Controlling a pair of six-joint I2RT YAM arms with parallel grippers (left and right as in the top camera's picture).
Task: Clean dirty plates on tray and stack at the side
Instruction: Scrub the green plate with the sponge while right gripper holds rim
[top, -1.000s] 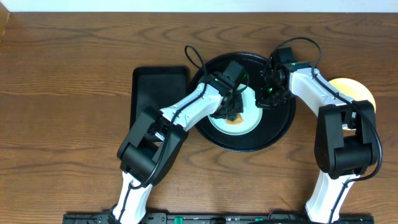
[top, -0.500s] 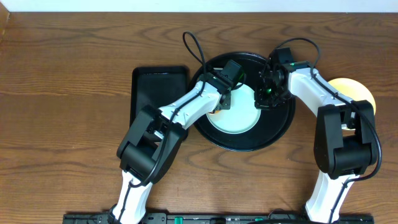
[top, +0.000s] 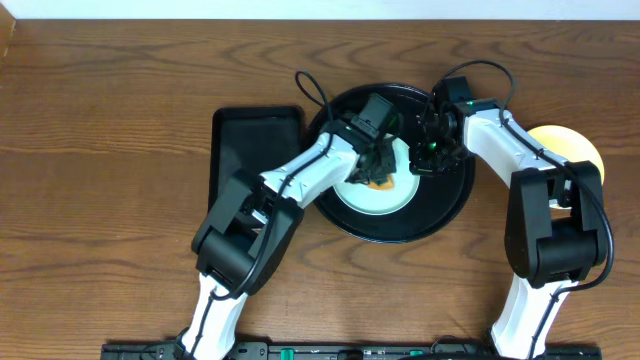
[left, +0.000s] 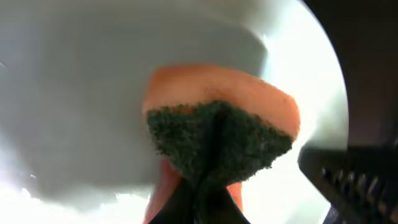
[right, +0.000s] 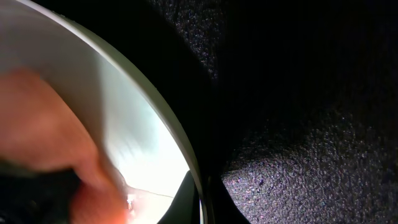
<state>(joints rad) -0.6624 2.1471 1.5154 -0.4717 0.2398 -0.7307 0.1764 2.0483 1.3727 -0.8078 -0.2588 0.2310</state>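
A light blue plate (top: 385, 198) lies in the round black tray (top: 447, 213). My left gripper (top: 374, 160) is shut on an orange sponge with a dark green scouring face (top: 378, 180) and presses it on the plate's upper middle. In the left wrist view the sponge (left: 217, 130) sits on the pale plate (left: 93, 93), with the gripper (left: 202, 208) at the bottom edge. My right gripper (top: 428, 158) is shut on the plate's right rim. The right wrist view shows its fingers (right: 202, 199) astride the rim (right: 168, 124) over the tray (right: 298, 93). A pale yellow plate (top: 582, 146) lies on the table at the right.
A smaller rectangular black tray (top: 245, 140) lies left of the round tray, partly under my left arm. The right arm crosses in front of the yellow plate. Bare wood surrounds both trays.
My left gripper swept the sponge to the plate's upper left edge half a second ago and has now brought it back toward the middle. The right gripper has held still on the rim.
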